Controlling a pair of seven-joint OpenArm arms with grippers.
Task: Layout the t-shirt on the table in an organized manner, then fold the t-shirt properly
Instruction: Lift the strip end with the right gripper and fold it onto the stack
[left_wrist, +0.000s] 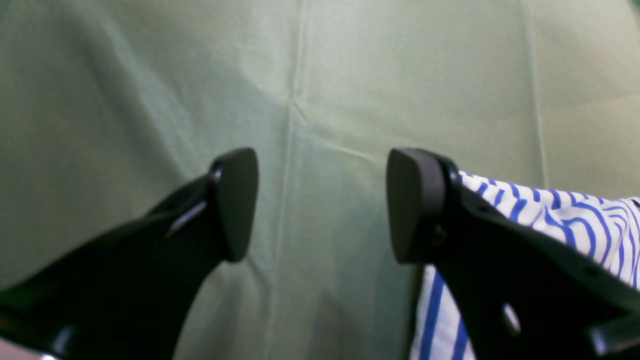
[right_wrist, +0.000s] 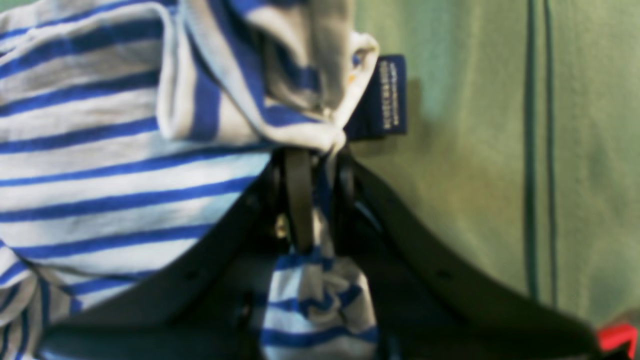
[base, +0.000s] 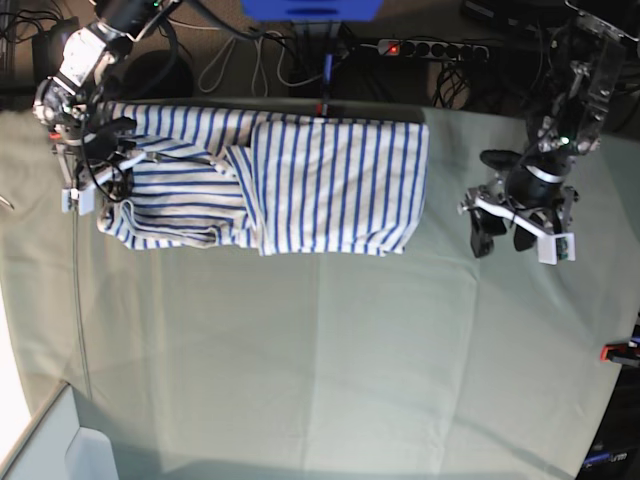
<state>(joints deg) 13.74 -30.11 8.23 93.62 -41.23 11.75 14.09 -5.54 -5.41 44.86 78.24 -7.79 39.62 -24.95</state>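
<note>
The t-shirt (base: 330, 185), white with thin blue stripes, lies rumpled and partly doubled over at the back of the table (base: 330, 360). At its left end, my right gripper (base: 105, 165) is shut on a bunched fold of the cloth. In the right wrist view, the right gripper (right_wrist: 320, 165) pinches the t-shirt (right_wrist: 100, 165) at the neck edge, right beside the dark neck tag (right_wrist: 382, 97). My left gripper (base: 515, 235) hovers over bare table to the right of the shirt. Seen from the left wrist, the left gripper (left_wrist: 325, 205) is open and holds nothing, with the t-shirt (left_wrist: 575, 220) behind its right finger.
A red-orange clip (base: 620, 352) sits at the table's right edge, and another clip (right_wrist: 617, 336) shows in the right wrist view. Cables and a power strip (base: 430, 47) lie behind the table. A pale box (base: 95, 455) stands at the front left corner.
</note>
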